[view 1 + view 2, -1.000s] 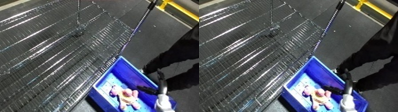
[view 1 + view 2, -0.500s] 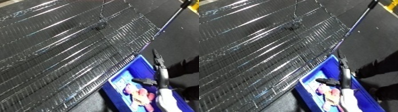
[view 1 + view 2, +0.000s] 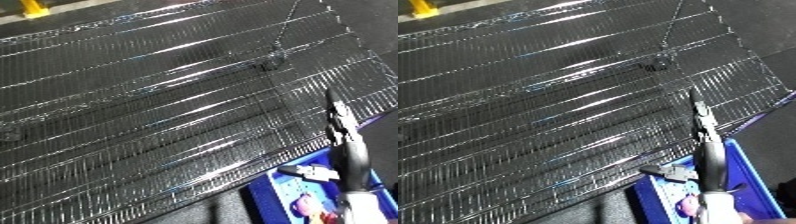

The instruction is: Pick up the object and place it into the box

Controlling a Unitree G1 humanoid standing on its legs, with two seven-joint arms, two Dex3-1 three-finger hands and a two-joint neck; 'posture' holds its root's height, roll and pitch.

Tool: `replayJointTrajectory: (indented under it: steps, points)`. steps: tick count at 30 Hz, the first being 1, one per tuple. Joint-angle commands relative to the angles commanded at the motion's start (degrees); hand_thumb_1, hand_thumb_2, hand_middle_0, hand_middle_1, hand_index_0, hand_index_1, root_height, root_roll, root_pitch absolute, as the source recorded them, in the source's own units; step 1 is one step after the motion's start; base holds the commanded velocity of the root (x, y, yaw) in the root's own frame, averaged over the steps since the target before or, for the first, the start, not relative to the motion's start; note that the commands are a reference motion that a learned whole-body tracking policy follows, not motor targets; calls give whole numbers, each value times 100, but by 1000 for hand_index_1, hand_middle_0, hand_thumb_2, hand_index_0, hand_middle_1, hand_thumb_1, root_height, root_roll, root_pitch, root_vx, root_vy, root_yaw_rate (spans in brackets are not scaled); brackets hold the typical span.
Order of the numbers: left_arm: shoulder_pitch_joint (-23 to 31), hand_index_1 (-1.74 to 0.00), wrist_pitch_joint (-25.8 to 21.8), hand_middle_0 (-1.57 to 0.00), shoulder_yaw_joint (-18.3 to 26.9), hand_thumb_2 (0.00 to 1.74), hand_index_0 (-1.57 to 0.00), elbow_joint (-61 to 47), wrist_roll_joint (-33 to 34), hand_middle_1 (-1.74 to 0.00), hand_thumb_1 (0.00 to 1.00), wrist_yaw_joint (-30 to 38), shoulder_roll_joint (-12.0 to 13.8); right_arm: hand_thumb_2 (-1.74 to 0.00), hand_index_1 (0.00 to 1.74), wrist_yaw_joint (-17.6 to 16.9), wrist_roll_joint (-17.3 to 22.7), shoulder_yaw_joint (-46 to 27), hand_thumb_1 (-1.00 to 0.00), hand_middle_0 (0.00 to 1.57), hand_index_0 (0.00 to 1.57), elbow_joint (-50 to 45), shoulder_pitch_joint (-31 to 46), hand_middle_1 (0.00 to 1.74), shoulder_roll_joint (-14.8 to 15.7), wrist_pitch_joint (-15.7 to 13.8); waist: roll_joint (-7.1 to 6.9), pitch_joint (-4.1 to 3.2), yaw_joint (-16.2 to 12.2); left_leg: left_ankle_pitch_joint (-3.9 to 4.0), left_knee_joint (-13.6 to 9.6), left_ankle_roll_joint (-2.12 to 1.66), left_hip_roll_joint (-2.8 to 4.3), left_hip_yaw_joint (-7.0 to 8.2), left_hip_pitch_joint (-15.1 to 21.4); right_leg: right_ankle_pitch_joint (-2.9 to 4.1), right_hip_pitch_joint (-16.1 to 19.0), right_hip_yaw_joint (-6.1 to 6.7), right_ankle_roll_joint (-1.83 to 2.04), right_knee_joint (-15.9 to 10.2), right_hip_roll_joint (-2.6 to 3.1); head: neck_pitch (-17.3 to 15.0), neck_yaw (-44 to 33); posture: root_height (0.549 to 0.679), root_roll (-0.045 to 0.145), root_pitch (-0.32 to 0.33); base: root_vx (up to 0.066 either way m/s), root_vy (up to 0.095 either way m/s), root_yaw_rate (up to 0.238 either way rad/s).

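Above blue bin [image 3: 746, 165], right hand [image 3: 704, 150], fingers straight, pink object [image 3: 688, 204] clearer in left eye view

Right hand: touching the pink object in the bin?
Apart. The right eye view shows the right hand with straight fingers raised over the bin, well above the pink object lying in the blue bin.

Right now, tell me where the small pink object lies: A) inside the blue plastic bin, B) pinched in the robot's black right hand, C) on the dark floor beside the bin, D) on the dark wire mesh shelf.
A: the small pink object lies on the floor of the blue plastic bin, beneath the straight fingers of the robot's black right hand, not on the dark wire mesh shelf.
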Motion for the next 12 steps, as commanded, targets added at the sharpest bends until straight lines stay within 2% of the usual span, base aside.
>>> replayJointTrajectory:
  steps: [6, 12]
  points:
    - [-42, -1740, -1, -1570, -51, 1740, -1570, 11, -10, -1740, 1000, 11, 29, 0, 0, 55, -77, 352, 0, 0, 0, 29, -307, 0, -27, 58, -10, 0, 121, -1, 37, 6, -7, -44, -77, -9, -52, -31, 6, 37, -9, 54, -280, 629, 60, -64, 16, -5, 80]
    - [-87, -1740, 2, -1570, -107, 1740, -1570, 22, -31, -1740, 1000, 6, 78, 0, 0, 98, -305, 754, 0, 0, 0, 174, -695, 0, -198, 185, -41, 0, 258, 18, 0, 15, -24, -110, -143, -3, -93, -75, 15, 23, -23, 26, -523, 629, 55, -51, 13, -4, 79]
